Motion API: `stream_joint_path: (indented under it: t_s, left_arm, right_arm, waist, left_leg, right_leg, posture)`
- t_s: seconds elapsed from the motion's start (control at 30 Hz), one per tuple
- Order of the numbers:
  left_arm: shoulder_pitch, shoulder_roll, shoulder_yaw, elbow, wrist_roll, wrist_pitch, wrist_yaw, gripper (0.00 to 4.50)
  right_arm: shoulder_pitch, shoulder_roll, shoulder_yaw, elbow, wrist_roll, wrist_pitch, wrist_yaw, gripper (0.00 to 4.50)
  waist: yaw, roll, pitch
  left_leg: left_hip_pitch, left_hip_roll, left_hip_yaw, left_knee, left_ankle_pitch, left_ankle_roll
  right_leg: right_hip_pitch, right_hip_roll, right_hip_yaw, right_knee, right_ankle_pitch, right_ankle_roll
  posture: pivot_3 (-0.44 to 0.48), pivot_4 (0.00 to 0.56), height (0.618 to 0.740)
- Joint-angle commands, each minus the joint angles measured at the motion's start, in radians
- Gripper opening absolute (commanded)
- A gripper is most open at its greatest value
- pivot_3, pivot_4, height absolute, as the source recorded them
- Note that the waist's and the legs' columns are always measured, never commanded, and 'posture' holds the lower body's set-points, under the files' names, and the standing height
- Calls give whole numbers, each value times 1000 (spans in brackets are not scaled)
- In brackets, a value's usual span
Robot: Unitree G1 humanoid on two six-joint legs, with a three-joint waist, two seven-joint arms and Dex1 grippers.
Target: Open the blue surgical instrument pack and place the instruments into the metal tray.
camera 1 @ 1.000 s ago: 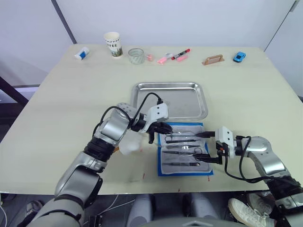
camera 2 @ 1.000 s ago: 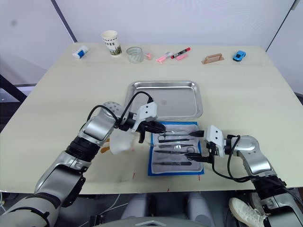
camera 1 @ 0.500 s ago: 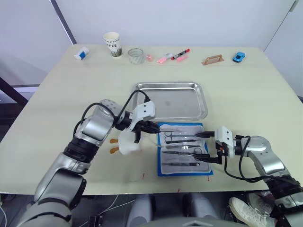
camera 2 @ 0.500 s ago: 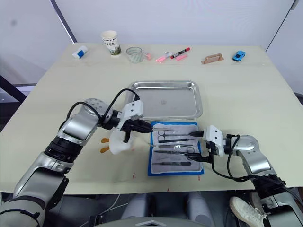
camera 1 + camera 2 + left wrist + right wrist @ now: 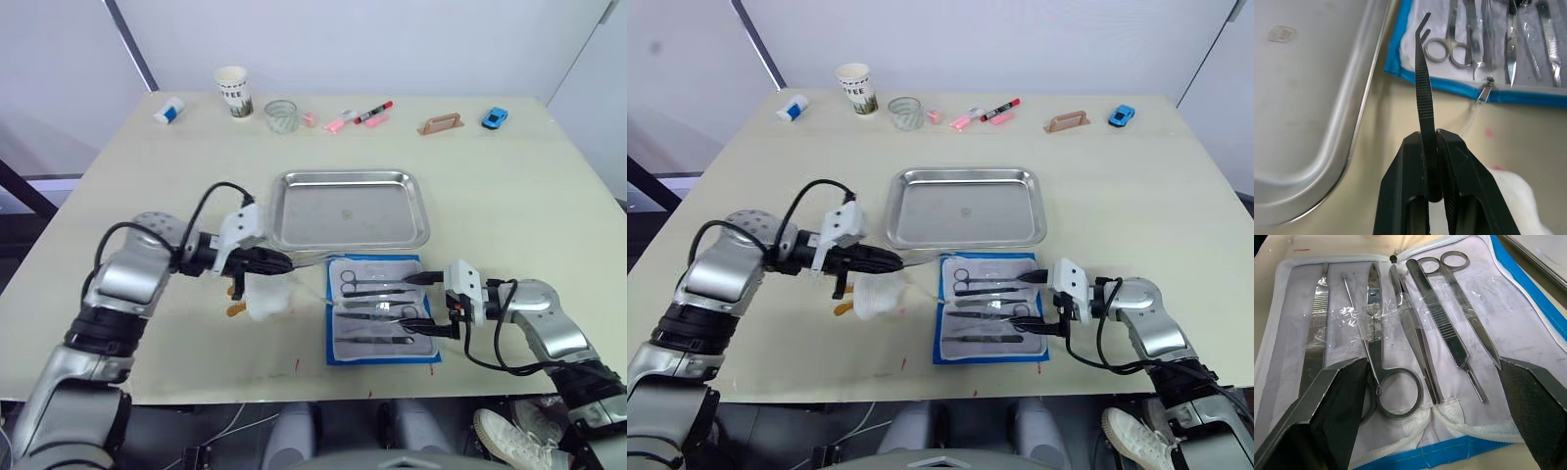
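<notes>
Left wrist view: left hand (image 5: 1431, 161) gripping tweezers (image 5: 1422, 73), tips twd pack (image 5: 1400, 58).

lab-like room; bare white walls (image 5: 392, 39); test table (image 5: 147, 176)

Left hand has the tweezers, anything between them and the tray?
Nothing visible. The left hand grips the tweezers over bare table, beside the metal tray; only its raised rim lies between. The tray is empty.

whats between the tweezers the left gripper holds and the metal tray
Only bare table: in the left wrist view the left gripper holds curved tweezers above the strip of tabletop between the metal tray and the blue surgical instrument pack.
</notes>
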Motion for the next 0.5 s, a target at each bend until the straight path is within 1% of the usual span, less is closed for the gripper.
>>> stream_joint_path:
  t_s: [0.03,0.07,0.1,0.17,0.2,0.23,0.3,0.37,0.4,0.47,0.5]
  left_arm:
    - [-2,-37,121,-102,-101,140,128,115]
    - [-2,-61,145,-122,-112,185,192,115]
    - [-7,-101,173,-152,-117,236,281,115]
    - [-14,-154,204,-198,-121,304,400,115]
    - [-23,-194,217,-228,-117,371,480,115]
    - [-29,-218,223,-250,-118,418,535,115]
    - [-41,-300,209,-310,-25,447,742,115]
    - [-55,-384,221,-346,1,523,883,115]
    - [-61,-410,208,-369,31,576,947,115]
    - [-101,-493,215,-396,76,745,1081,115]
    - [-117,-514,209,-404,93,804,1124,115]
  right_arm:
    - [28,-3,48,87,-75,-5,3,4500]
    - [29,1,50,107,-79,-20,3,4500]
    - [27,2,50,117,-82,-28,5,4500]
    - [22,1,48,125,-81,-35,11,4500]
    - [18,-1,46,117,-78,-27,14,4500]
    - [15,-2,45,111,-76,-23,15,4500]
    - [10,-5,44,98,-70,-11,18,4500]
    - [7,-8,45,91,-69,-5,21,4500]
    - [7,-8,45,89,-69,-3,22,4500]
    - [5,-11,45,86,-68,1,25,4500]
    - [3,-12,45,85,-68,3,26,4500]
  waist:
    - [1,-1,0]
    - [2,-1,-1]
    - [2,-2,-1]
    - [2,-2,-1]
    - [1,-3,-1]
    - [1,-2,-1]
    - [0,-2,-1]
    - [2,-3,-1]
    - [2,-3,-1]
    - [2,-3,-1]
    - [2,-3,-1]
  left_leg:
    - [0,0,0,0,0,0]
    - [0,0,0,0,0,0]
    - [0,0,0,0,0,0]
    - [1,0,-4,0,0,0]
    - [2,0,-5,0,0,0]
    - [1,0,-7,0,0,0]
    - [1,-1,-8,0,0,0]
    - [1,-1,-9,0,0,0]
    - [1,-1,-9,0,0,0]
    - [1,-2,-10,0,0,0]
    - [1,-2,-10,0,0,0]
  right_leg:
    - [0,0,0,0,0,0]
    - [0,0,0,0,0,0]
    - [1,0,0,0,0,0]
    - [2,-1,-1,0,0,0]
    - [2,0,-1,0,0,0]
    - [3,0,-2,0,0,0]
    - [3,0,-3,0,0,0]
    - [4,-1,-3,-1,0,1]
    - [4,-1,-3,-1,0,1]
    - [5,-2,-4,-1,0,1]
    - [5,-2,-4,-1,0,1]
  posture:
    - [0,150,740]
    - [0,150,740]
    - [0,150,740]
    - [0,150,740]
    - [0,150,740]
    - [0,150,740]
    - [0,150,740]
    - [0,150,740]
    - [0,150,740]
    - [0,150,740]
    - [0,150,740]
